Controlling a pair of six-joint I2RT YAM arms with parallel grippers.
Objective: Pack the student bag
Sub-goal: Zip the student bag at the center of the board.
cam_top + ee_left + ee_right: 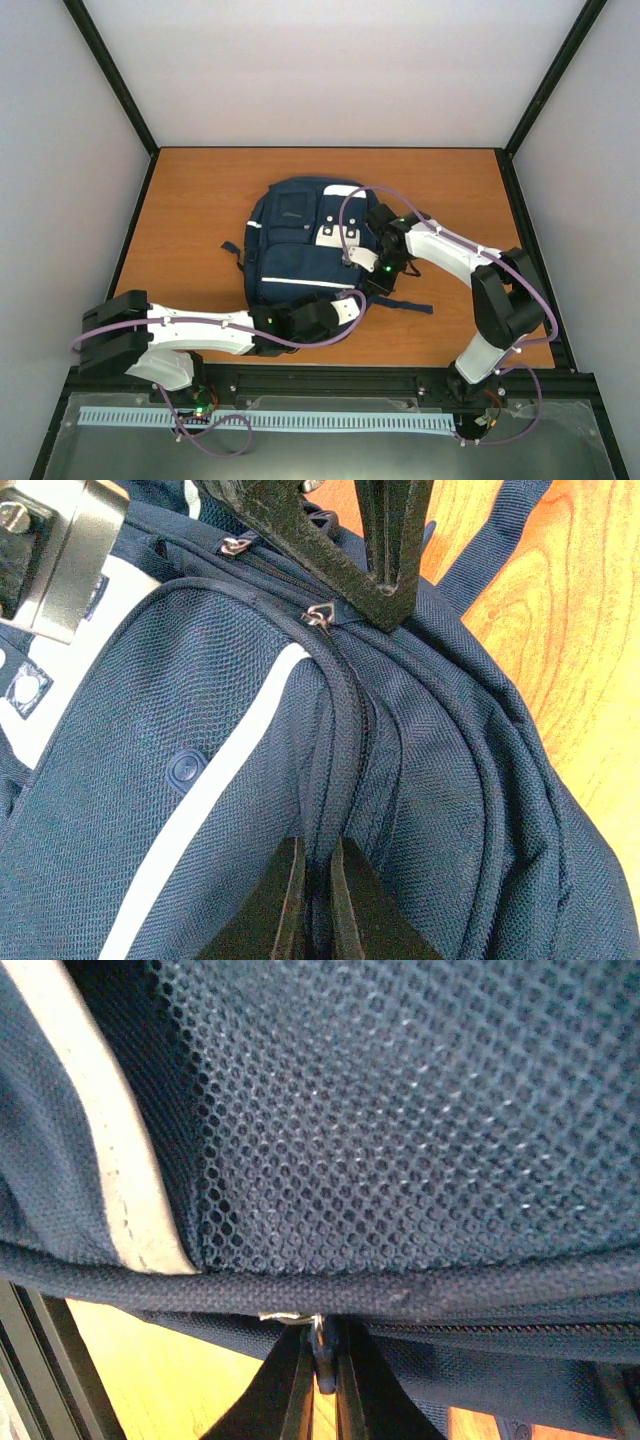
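The navy student bag lies flat in the middle of the wooden table, with white stripes and a white buckle patch. My left gripper is at the bag's near edge; in the left wrist view it is shut on a ridge of the bag's fabric along a zip seam. My right gripper is at the bag's right side; in the right wrist view it is shut on a dark zip pull below the mesh panel. The left wrist view shows the right gripper's fingers beside the metal slider.
A dark strap trails from the bag onto the table at the right, and a short one at the left. The orange table is bounded by black frame posts and white walls. A black rail runs along the near edge.
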